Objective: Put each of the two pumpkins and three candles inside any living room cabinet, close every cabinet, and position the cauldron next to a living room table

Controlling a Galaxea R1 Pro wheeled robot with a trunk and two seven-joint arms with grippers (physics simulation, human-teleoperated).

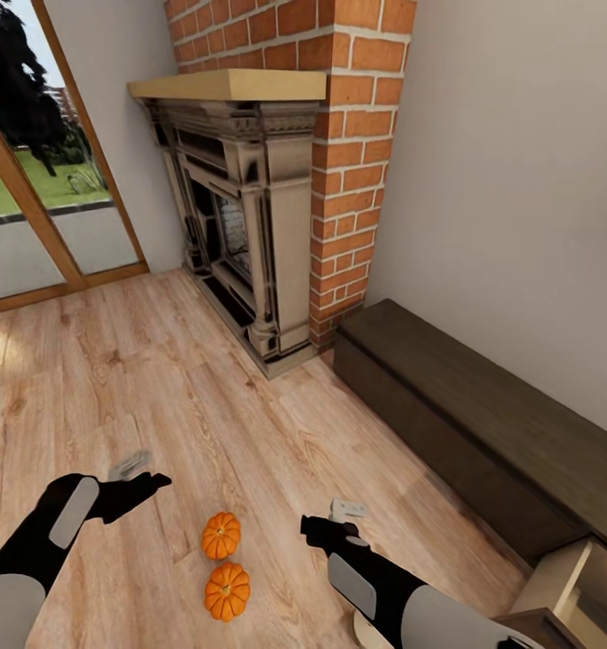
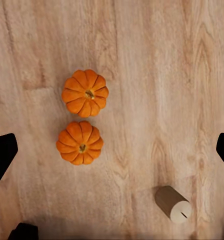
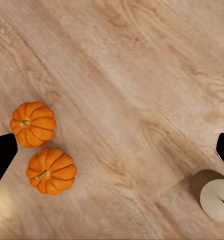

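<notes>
Cabinet [image 1: 483, 406] is being seen along the right wall, long axis running near-to-far, its near front [image 1: 565, 577] pulled out. Two pumpkins [image 1: 221, 535] [image 1: 227, 590] are being left sitting upright on the floor [image 1: 159, 379], stems up, just beside each other between the arms. A candle [image 2: 173, 203] is being shown standing near them. Looks like the pickup step is being set up; one pumpkin needs to be reached down for next. Left gripper [image 1: 133, 479] and right gripper [image 1: 332, 521] are being held wide apart, nothing gripped.
</notes>
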